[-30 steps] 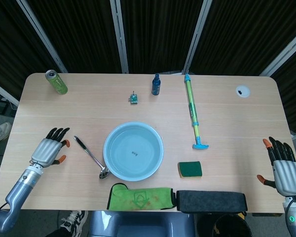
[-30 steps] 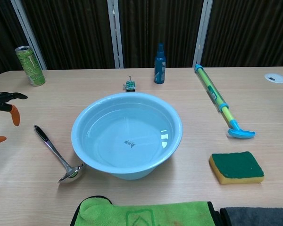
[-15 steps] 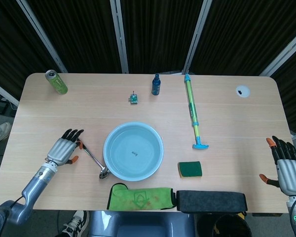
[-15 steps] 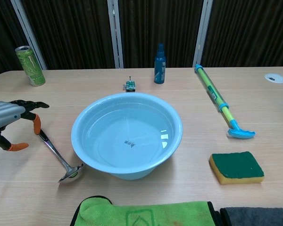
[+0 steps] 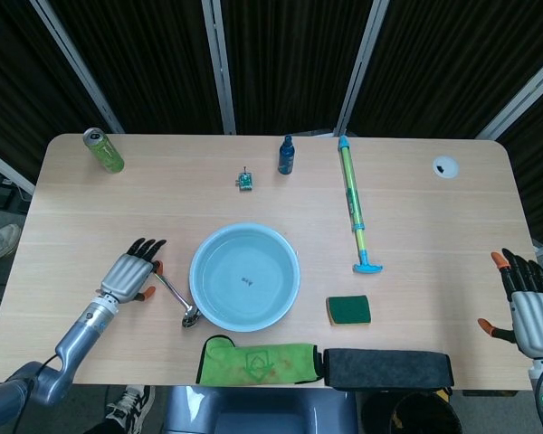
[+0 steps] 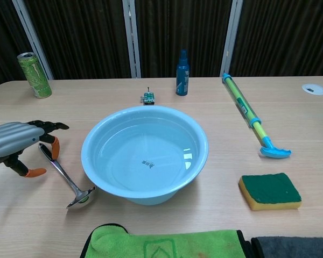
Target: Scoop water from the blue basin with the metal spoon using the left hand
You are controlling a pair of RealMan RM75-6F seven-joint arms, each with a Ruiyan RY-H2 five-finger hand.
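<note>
— blue basin (image 5: 244,277) sits mid tabletop (image 5: 90,208) with water in it, right?
— yes, and the metal spoon (image 5: 176,297) lies flat just to its left, bowl end nearly against the basin wall, black handle end angled away toward the far left.
— what's the left hand (image 5: 129,276) doing?
— it's over the spoon's handle end. fingers (image 6: 49,126) stretched out forward and a bit apart, thumb tip hanging down beside the handle. from the chest view the handle passes under the fingers, but nothing is closed around it. whether a fingertip actually touches the handle, i can't tell.
— so it holds nothing?
— nothing gripped, as far as i can see. spoon is flat on the wood.
— and the right hand (image 5: 528,310)?
— raised over the near right edge of the tabletop, fingers spread, thumb out to the side, empty, well apart from everything.
— other things?
— green can (image 5: 102,150) at the far left corner, dark blue bottle (image 5: 287,155) behind the basin, a green sponge (image 5: 348,310) right of the basin, a green cloth (image 5: 258,362) at the near edge.
</note>
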